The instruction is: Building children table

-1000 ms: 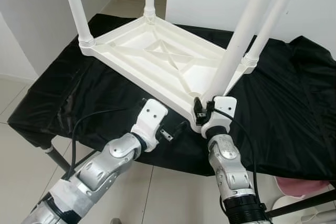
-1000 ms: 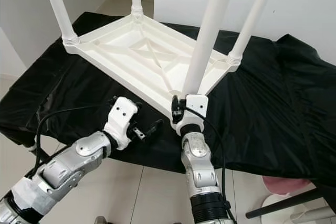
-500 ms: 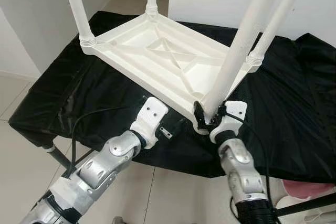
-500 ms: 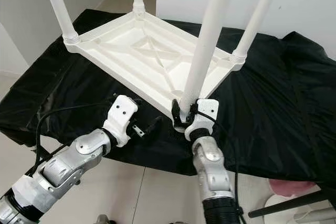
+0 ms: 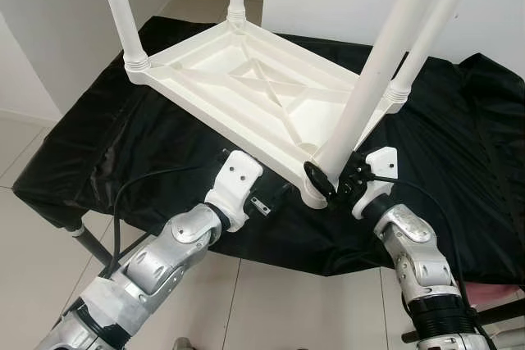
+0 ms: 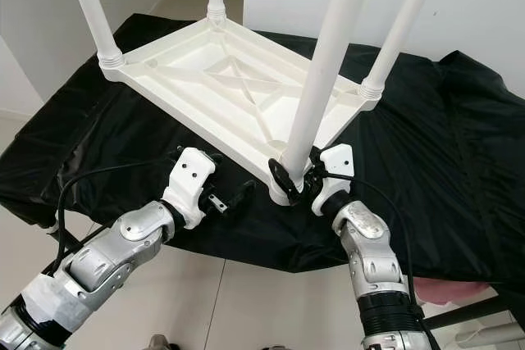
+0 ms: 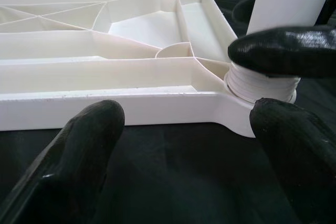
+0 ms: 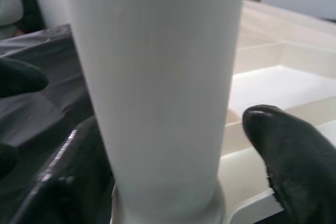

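A: What's different from a second ago?

B: The right gripper [image 5: 332, 179] has swung round the base of the near leg [image 5: 373, 75]. A second ago its wrist sat straight below the socket, forearm nearly upright; now the forearm leans out to the robot's right and the wrist is rolled over. I read that as a turn of the leg in its corner socket, so this looks like the last leg being screwed home.

A: Does it have hold of the leg?

B: Its two black fingers [image 8: 286, 156] sit on either side of the leg just above the threaded collar, open around it as far as I can judge.

A: And the other arm?

B: The left gripper [image 5: 275, 200] hovers just short of the same corner, beside the right one, fingers spread wide and holding nothing. It has barely moved.

A: Where's the table itself?

B: The white tabletop [image 5: 246, 88] lies upside down on the black cloth [image 5: 459, 153], directly ahead of both grippers, its near corner between them. Three other legs already stand in the corners farther from the hands.

A: So, nearly done?

B: Likely, though I can't tell whether the thread is fully seated.
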### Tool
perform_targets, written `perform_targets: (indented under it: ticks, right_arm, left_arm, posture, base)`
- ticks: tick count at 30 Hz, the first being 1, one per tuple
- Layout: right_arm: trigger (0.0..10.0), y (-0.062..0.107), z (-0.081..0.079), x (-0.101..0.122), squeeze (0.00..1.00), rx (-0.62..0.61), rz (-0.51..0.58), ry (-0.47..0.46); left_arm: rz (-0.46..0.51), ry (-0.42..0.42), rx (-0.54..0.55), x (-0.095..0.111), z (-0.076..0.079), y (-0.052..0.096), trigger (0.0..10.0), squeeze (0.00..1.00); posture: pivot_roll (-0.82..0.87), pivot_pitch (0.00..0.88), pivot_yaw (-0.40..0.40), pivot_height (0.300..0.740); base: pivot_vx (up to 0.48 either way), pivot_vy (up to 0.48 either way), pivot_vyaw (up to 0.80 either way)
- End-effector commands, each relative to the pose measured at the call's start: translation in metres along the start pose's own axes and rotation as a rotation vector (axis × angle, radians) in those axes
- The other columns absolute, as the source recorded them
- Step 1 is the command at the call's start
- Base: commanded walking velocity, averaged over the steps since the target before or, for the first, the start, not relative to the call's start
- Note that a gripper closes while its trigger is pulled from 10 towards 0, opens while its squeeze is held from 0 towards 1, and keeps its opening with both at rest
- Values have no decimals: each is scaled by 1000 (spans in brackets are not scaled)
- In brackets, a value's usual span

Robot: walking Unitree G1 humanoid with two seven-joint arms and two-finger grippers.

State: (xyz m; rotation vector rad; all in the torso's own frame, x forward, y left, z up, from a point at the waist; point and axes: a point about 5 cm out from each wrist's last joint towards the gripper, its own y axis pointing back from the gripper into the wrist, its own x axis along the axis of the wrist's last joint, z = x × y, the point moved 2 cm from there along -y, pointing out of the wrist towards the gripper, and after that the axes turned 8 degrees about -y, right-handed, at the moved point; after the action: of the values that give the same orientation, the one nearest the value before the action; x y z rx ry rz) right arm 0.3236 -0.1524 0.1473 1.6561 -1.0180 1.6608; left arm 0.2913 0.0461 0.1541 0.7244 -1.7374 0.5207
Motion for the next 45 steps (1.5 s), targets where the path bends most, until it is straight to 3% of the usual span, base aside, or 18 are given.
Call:
perform_targets:
  ticks: [1, 14, 15, 25, 28, 31, 34, 38, 39, 40, 45]
  right_arm:
    - [0, -4, 2, 1, 0, 46, -17, 22]
    - [0, -6, 6, -8, 0, 104, -63, 19]
    - [10000, -6, 5, -8, 0, 105, -66, 16]
    - [10000, -6, 5, -13, 0, -5, -78, 3]
    - [10000, -4, 0, -20, 0, -144, -73, -26]
    - [10000, -3, 0, -22, 0, -177, -71, -35]
    - [10000, 0, 2, -24, 0, -335, -49, -57]
    - [10000, 1, 2, -25, 0, -378, -46, -53]
    - [10000, 7, 1, -25, 0, -544, -10, -65]
    - [10000, 9, 0, -25, 0, -599, -1, -72]
    - [10000, 8, -12, -28, 0, -715, 14, -121]
  left_arm:
    - [53, -21, -229, 5, 19, 4, 10000, 0]
    - [66, -26, -213, 6, 16, 1, 10000, 0]
    - [65, -24, -213, 5, 16, 1, 10000, 0]
    - [66, -30, -223, 4, 18, -1, 10000, 0]
    - [65, -24, -221, 4, 18, 0, 10000, 0]
    - [61, -29, -221, 3, 18, 0, 10000, 0]
    - [69, -31, -223, 5, 18, 2, 10000, 0]
    - [67, -32, -223, 4, 17, 3, 10000, 0]
    - [68, -34, -221, 4, 15, 1, 10000, 0]
    - [71, -34, -221, 5, 14, 1, 10000, 0]
    - [69, -53, -214, 4, 10, -1, 10000, 0]
  posture:
    - [15, 99, -62, 740]
    - [22, 93, -70, 740]
    - [13, 82, -65, 740]
    - [14, 63, -62, 740]
    - [26, 64, -52, 740]
    - [29, 65, -52, 740]
    - [27, 66, -48, 740]
    - [26, 63, -46, 740]
    - [23, 57, -43, 740]
    - [23, 57, -43, 740]
    - [17, 56, -50, 740]
  base:
    - [0, 0, 0]
    - [0, 0, 0]
    - [0, 0, 0]
    - [0, 0, 0]
    - [0, 0, 0]
    - [0, 0, 0]
    - [0, 0, 0]
    - [0, 0, 0]
    - [0, 0, 0]
    - [0, 0, 0]
    - [0, 0, 0]
